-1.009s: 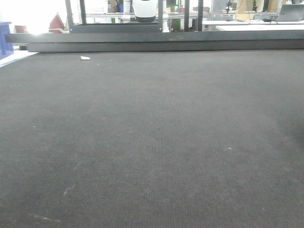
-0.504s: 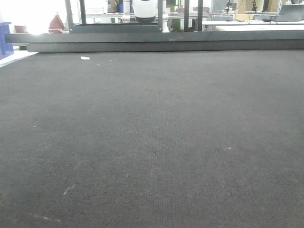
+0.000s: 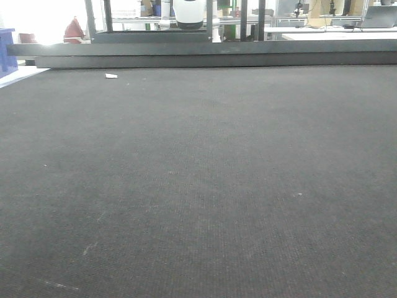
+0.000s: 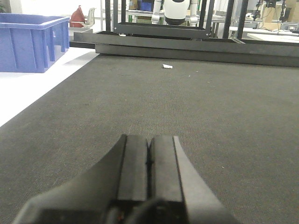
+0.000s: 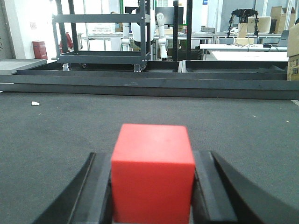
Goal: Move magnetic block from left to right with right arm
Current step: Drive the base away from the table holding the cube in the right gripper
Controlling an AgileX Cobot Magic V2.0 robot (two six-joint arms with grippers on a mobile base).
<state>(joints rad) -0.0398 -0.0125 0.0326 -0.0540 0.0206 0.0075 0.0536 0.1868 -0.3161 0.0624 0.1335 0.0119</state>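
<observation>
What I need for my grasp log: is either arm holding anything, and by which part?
The right gripper holds the magnetic block by its two opposite side faces. The left gripper is shut, holding nothing.

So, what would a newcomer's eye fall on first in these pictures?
The bright-red magnetic block fills the lower middle of the right wrist view, clamped in the right gripper. In the left wrist view the left gripper is shut and empty over the dark mat, with a blue bin at far left.
</observation>
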